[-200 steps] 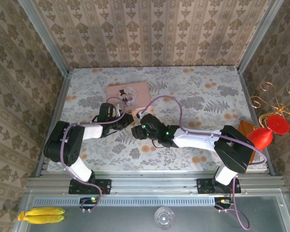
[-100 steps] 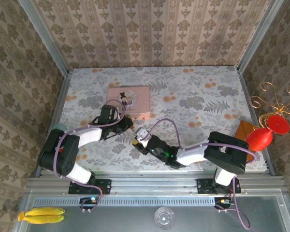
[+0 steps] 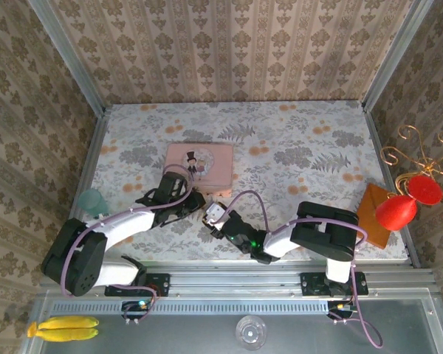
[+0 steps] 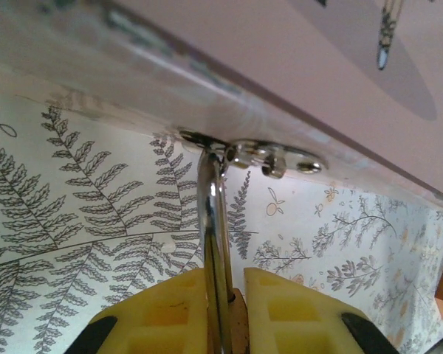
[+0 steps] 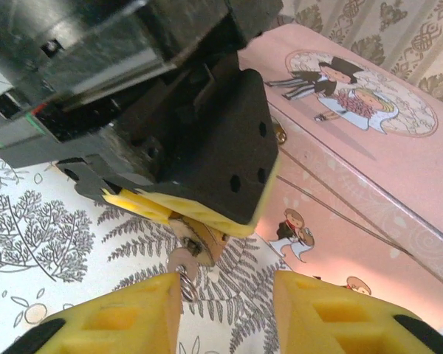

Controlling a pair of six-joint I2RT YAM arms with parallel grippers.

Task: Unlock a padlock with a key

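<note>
Table: floral cloth, walled on three sides. Pink tin with a cartoon couple on the lid lay left of centre, one long side facing the arms. Both arms reached low over the near part of the table and met just in front of that side of the tin.

Left gripper: yellow pads clamped on the padlock, with the brass body pinched between them. Only a sliver of the body showed in the left wrist view. The padlock sat right at the tin's front wall. Its silver shackle ran up from between the pads and passed through the small metal hasp on the tin's front edge.

Right gripper: fingers spread apart, gripping nothing, and just below the padlock in its own wrist view.

Key: small, silvery, with a wire ring. It hung from the padlock's underside, close to the inner face of one right finger. Whether they touched could not be told.
</note>
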